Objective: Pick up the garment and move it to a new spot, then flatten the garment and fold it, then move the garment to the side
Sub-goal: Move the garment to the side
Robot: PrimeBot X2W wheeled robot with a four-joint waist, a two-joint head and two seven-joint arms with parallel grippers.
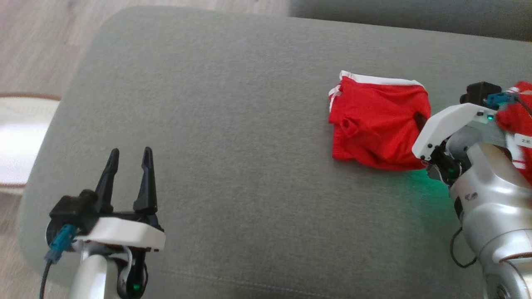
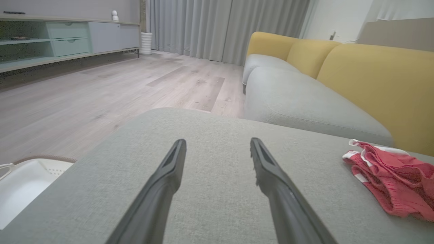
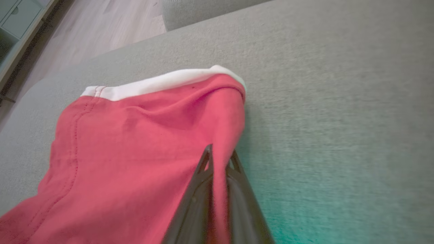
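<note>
The garment (image 1: 376, 124) is a red piece with white trim, bunched on the grey cushion (image 1: 232, 158) at the right. My right gripper (image 1: 420, 120) is shut on the garment's right edge; the right wrist view shows red cloth (image 3: 142, 152) pinched between the two dark fingers (image 3: 203, 176). More red cloth (image 1: 515, 124) lies beyond my right forearm. My left gripper (image 1: 128, 160) stands open at the lower left, well away from the garment (image 2: 390, 176), its fingers (image 2: 169, 169) spread above bare cushion.
A white basket (image 1: 20, 141) stands on the wooden floor (image 1: 37, 45) left of the cushion. A sofa with a grey seat and yellow back (image 2: 339, 74) lies beyond, with a low cabinet (image 2: 51, 40) and curtains far across the room.
</note>
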